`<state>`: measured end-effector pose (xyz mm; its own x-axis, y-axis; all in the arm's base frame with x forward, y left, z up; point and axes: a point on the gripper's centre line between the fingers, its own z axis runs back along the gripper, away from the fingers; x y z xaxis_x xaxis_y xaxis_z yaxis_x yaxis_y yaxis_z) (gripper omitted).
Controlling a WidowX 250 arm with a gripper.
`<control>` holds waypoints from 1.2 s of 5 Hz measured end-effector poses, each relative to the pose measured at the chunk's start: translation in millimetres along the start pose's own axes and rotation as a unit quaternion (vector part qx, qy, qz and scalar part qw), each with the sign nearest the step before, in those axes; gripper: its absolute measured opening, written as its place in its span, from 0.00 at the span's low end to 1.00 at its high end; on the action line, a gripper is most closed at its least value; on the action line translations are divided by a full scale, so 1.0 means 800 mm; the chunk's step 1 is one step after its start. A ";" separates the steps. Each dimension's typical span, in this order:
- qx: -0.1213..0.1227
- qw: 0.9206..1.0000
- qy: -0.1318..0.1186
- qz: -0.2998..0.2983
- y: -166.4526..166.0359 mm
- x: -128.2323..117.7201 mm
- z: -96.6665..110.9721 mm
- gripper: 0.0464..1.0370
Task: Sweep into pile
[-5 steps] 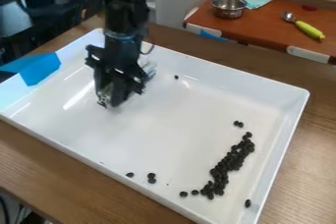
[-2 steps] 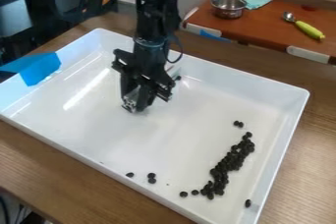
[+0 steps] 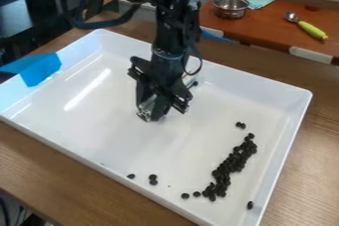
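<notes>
Hanging over the tray (image 3: 86, 133), the end effector (image 3: 152, 115) is leaving its state, parted or closed, impossible to tell. Beans (image 3: 233, 164) are lying to its lower right, mostly in a strip. Probably light, hard and roll-prone, they are calling for broad pushes at the strip's ends, not pinching.

Bright streak of glare on the white tray (image 3: 112, 131), dim upper left corner
</notes>
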<state>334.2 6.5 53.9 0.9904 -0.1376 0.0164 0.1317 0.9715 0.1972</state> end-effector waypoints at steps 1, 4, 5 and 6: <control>0.000 1.000 -0.015 -0.024 -0.027 -0.007 0.004 0.34; -0.023 0.997 -0.014 -0.067 -0.093 -0.030 0.017 0.34; -0.036 0.996 0.003 -0.076 -0.111 -0.037 0.022 0.34; -0.046 0.996 0.017 -0.081 -0.121 -0.039 0.023 0.34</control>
<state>289.7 -86.5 52.6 0.9567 -0.2882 -0.0408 0.2909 0.9510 0.1042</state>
